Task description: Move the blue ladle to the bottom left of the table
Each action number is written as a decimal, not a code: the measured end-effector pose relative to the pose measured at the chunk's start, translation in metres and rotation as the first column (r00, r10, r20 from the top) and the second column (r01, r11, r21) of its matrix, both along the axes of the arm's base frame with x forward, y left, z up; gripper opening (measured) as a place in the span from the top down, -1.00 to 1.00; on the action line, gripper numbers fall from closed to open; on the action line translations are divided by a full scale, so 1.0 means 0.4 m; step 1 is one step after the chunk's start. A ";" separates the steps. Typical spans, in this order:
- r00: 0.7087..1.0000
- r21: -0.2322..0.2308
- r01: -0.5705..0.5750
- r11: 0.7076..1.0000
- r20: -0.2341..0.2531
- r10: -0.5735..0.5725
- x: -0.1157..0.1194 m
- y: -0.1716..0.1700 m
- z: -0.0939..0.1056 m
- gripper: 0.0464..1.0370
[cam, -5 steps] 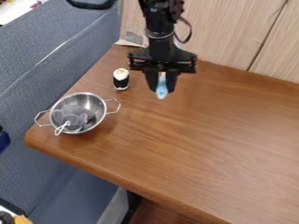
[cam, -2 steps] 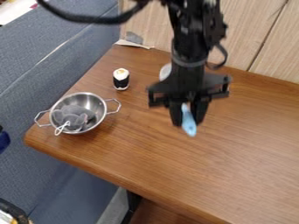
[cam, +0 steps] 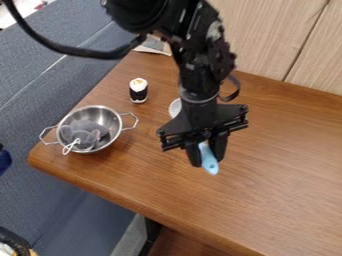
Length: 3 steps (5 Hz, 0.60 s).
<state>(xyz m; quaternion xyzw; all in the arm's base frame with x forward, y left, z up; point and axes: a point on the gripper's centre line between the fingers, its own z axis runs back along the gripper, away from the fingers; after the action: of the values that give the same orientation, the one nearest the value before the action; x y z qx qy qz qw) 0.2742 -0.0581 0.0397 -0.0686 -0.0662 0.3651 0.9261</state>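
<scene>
The hand (cam: 206,160) is closed, apparently snugly, on the blue ladle (cam: 209,163); swing it clear of the steel pot (cam: 109,118), then lower gently onto the worktop's (cam: 153,187) bottom left.

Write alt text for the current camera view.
A black robot arm's jaws grip a blue ladle over a brown wooden table; toward the left sit a metal colander and a small black-and-white sushi-like object.

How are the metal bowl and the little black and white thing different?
The metal bowl is wide, but the black and white thing is small and narrow. The bowl has two handles; the little thing has none. The bowl is open with stuff inside, while the little thing's top is closed. Both sit on the table.
</scene>
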 end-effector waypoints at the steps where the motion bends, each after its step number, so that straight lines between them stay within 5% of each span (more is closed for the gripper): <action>1: 0.999 0.001 -0.034 0.999 -0.020 0.034 -0.016 0.027 -0.041 0.41; 2: 0.997 0.029 -0.045 0.999 -0.058 0.046 -0.023 0.044 -0.088 0.41; 3: 0.993 0.115 -0.037 0.993 -0.107 0.050 -0.024 0.067 -0.135 0.41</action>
<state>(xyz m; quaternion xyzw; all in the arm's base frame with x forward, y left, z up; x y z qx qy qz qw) 0.2647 -0.0313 -0.0141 0.0053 -0.0372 0.3841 0.9225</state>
